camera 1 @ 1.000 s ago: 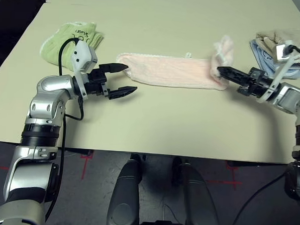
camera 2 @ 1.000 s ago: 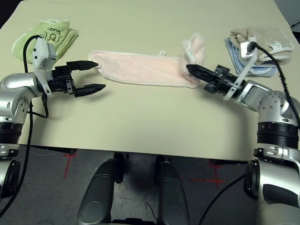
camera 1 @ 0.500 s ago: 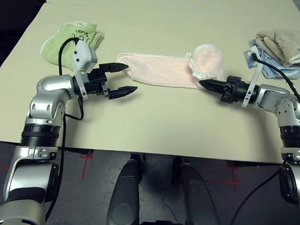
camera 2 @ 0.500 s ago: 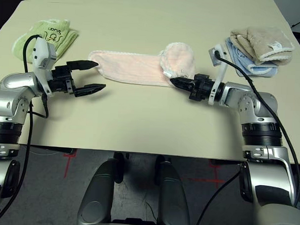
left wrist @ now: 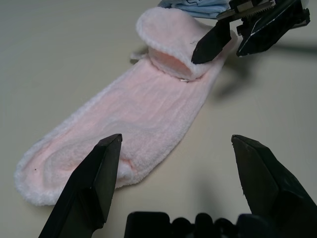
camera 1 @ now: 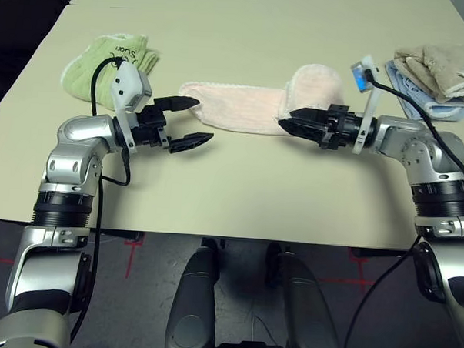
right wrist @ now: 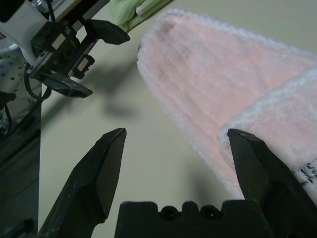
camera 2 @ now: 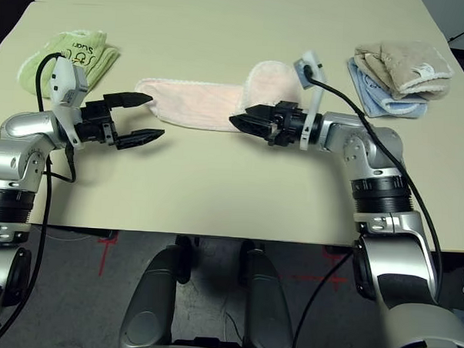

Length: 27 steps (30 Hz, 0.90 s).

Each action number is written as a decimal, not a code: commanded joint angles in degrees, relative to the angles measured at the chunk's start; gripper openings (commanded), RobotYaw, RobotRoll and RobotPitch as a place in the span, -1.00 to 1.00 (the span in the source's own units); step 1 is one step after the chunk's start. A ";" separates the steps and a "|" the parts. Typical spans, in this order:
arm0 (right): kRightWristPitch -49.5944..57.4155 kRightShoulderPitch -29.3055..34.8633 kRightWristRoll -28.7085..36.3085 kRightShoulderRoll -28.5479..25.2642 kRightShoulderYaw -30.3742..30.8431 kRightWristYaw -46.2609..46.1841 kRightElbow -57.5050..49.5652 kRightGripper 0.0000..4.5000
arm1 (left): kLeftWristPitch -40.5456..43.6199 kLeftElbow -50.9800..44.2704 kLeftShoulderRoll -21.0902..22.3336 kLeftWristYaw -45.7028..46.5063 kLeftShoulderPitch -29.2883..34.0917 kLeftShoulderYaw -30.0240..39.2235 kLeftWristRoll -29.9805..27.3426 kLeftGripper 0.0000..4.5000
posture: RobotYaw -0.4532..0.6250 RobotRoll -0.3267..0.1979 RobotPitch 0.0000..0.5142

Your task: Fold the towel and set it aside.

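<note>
The pale pink towel (camera 1: 235, 105) lies flat across the middle of the table. Its right end (camera 1: 317, 84) is folded back over itself, with dark printed lettering showing in the right wrist view. My right gripper (camera 1: 290, 122) is open just in front of that folded flap, low over the table, with nothing between its fingers. My left gripper (camera 1: 192, 122) stands open by the towel's left end, a little in front of it. The left wrist view shows the towel (left wrist: 133, 114) running away from the left gripper (left wrist: 176, 141) towards the right gripper (left wrist: 218, 52).
A light green towel (camera 1: 114, 57) with printed lettering lies at the back left. Beige (camera 1: 441, 60) and light blue (camera 1: 416, 93) towels are stacked at the back right. The tan table (camera 1: 239, 190) is bare in front of the pink towel.
My right gripper carried the towel's right end leftward over the towel, laid it down as a fold and opened. The left arm has not moved.
</note>
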 commanded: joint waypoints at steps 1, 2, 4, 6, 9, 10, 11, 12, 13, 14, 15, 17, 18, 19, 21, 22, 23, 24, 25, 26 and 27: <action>-0.75 0.04 -2.10 -1.37 2.22 2.93 0.96 0.98 | 0.31 -1.19 0.40 0.17 1.41 -0.46 0.12 1.00 | -0.09 0.25 -0.04; -0.34 -0.06 -2.20 -1.79 2.33 3.60 0.99 0.98 | 0.31 -1.28 0.55 0.21 1.59 -0.39 0.14 1.00 | -0.09 0.25 -0.04; -0.21 -0.08 -2.45 -2.72 2.61 5.16 0.89 0.98 | 0.20 -1.20 0.70 0.24 1.72 -0.38 0.24 1.00 | -0.09 0.25 -0.05; -0.26 -0.08 -2.61 -3.26 2.56 6.01 0.93 0.98 | 0.13 -1.07 0.68 0.29 1.68 -0.40 0.30 1.00 | -0.09 0.25 -0.05; -2.30 -0.24 -1.17 -3.59 0.34 8.23 0.87 0.98 | -0.07 -0.66 0.56 0.23 1.35 -0.55 0.45 1.00 | -0.10 0.25 -0.06; -3.38 -0.33 0.14 -3.69 -1.47 9.46 1.09 0.98 | -0.12 -0.50 0.46 0.24 1.16 -0.62 0.50 1.00 | -0.10 0.25 -0.07; -4.10 -0.39 1.00 -3.73 -2.69 10.30 1.31 0.98 | -0.14 -0.42 0.39 0.26 1.04 -0.66 0.53 1.00 | -0.10 0.25 -0.07; -4.98 -0.47 1.74 -3.77 -3.93 11.22 2.07 0.98 | -0.17 -0.27 0.36 0.23 0.93 -0.67 0.55 1.00 | -0.11 0.25 -0.09; -6.58 -0.56 1.42 -4.17 -5.36 10.96 4.52 0.98 | -0.10 -0.15 0.31 0.23 0.87 -0.64 0.49 1.00 | -0.11 0.25 -0.09; -7.76 -0.62 1.03 -4.36 -6.30 10.67 6.31 0.98 | -0.14 0.03 0.31 0.17 0.86 -0.58 0.46 1.00 | -0.12 0.25 -0.09; -10.44 -0.73 1.06 -4.60 -8.03 11.17 9.27 0.98 | -0.07 0.23 0.30 0.15 0.85 -0.50 0.39 1.00 | -0.13 0.25 -0.09; -17.34 -1.10 1.02 -4.39 -10.96 12.45 14.29 0.98 | 0.22 0.53 0.18 0.25 0.89 -0.29 0.15 1.00 | -0.13 0.25 -0.09; -23.31 -1.20 0.32 -4.32 -12.00 13.96 17.11 0.98 | 0.63 0.61 0.01 0.48 0.91 -0.10 -0.11 1.00 | -0.13 0.25 -0.09; -29.20 -1.29 -0.96 -4.45 -12.17 15.82 19.98 0.98 | 1.01 0.70 -0.14 0.73 0.96 0.04 -0.30 1.00 | -0.13 0.25 -0.09; -42.32 -1.56 -5.11 -4.79 -11.40 17.69 26.46 0.98 | 1.75 0.51 -0.34 1.06 1.29 0.14 -0.58 1.00 | -0.13 0.25 -0.08; -46.65 -1.85 -6.52 -4.85 -11.12 18.25 29.05 0.98 | 2.02 0.36 -0.37 1.14 1.45 0.17 -0.69 1.00 | -0.13 0.25 -0.08; -50.54 -2.10 -7.78 -4.97 -10.76 19.45 31.58 0.98 | 2.50 0.15 -0.50 1.53 1.62 0.29 -0.83 1.00 | -0.12 0.25 -0.08; -53.10 -2.43 -8.56 -4.94 -10.61 20.53 33.53 0.98 | 2.81 0.00 -0.54 1.75 1.80 0.46 -0.94 1.00 | -0.11 0.25 -0.08; -55.62 -2.80 -9.27 -5.05 -10.60 21.90 35.69 0.98 | 3.37 -0.19 -0.63 2.34 1.96 0.77 -1.12 1.00 | -0.10 0.25 -0.09; -58.08 -3.10 -10.01 -5.24 -10.55 23.33 37.62 0.98 | 3.88 -0.40 -0.69 3.00 2.13 1.05 -1.29 1.00 | -0.10 0.25 -0.08; -60.01 -3.39 -10.63 -5.54 -10.48 24.98 39.29 0.98 | 4.53 -0.70 -0.71 3.82 2.39 1.43 -1.55 1.00 | -0.08 0.25 -0.08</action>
